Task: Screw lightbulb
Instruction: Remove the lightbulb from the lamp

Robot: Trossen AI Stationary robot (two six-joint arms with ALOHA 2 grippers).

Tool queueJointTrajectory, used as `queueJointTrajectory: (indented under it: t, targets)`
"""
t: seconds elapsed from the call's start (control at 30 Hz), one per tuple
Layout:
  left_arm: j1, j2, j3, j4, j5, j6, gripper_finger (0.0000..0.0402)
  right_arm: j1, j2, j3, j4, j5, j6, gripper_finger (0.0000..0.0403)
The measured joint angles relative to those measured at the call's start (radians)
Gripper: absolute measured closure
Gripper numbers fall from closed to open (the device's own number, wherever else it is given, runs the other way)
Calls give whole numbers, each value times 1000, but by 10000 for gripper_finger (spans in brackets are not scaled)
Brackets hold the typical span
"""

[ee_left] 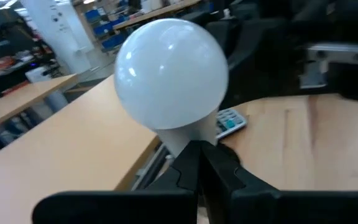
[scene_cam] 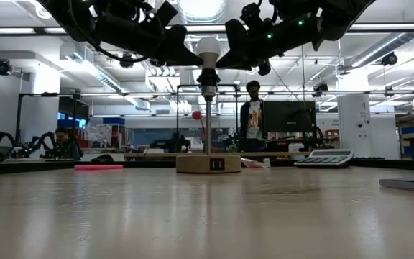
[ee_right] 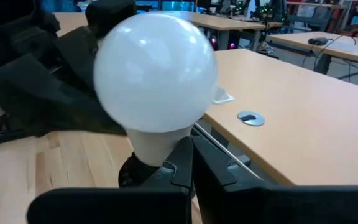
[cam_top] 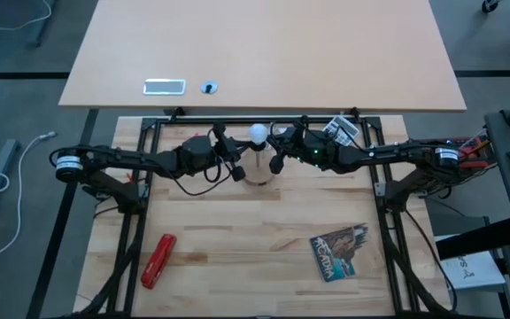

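Lightbulb [cam_top: 258, 134] stands upright near the middle of the desk's far edge, its white globe on top and its silvery screw base pointing down into a black socket [scene_cam: 208, 92]. The socket rises on a thin stem from a round wooden disc [scene_cam: 208, 163] that rests flat on the desk. From the low view the base seems seated in the socket mouth, though how far it is threaded in cannot be told.

Both grippers meet at the bulb from opposite sides. The left gripper [ee_left: 199, 163] has its two dark fingers closed together just under the globe, at the bulb's neck; they hold nothing between them. The right gripper [ee_right: 188, 163] comes in from the other side with its fingers likewise drawn together at the neck. Each wrist view shows the other arm as a dark shape behind the globe.

The arms stretch in from the left and right edges, level with each other, so the bulb stays centred and upright between them.

Farther out, a red tool [cam_top: 158, 260] lies near the front left corner, a printed card [cam_top: 341, 252] lies toward the front right, and a calculator [cam_top: 343, 129] sits by the far edge behind the right arm.
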Motion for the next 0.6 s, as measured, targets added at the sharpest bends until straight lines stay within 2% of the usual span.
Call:
queueJointTrajectory:
  t: [0.6]
  targets:
    - [1,0,0,4,29,-34,401,-5,0,0,4,4,-49,403]
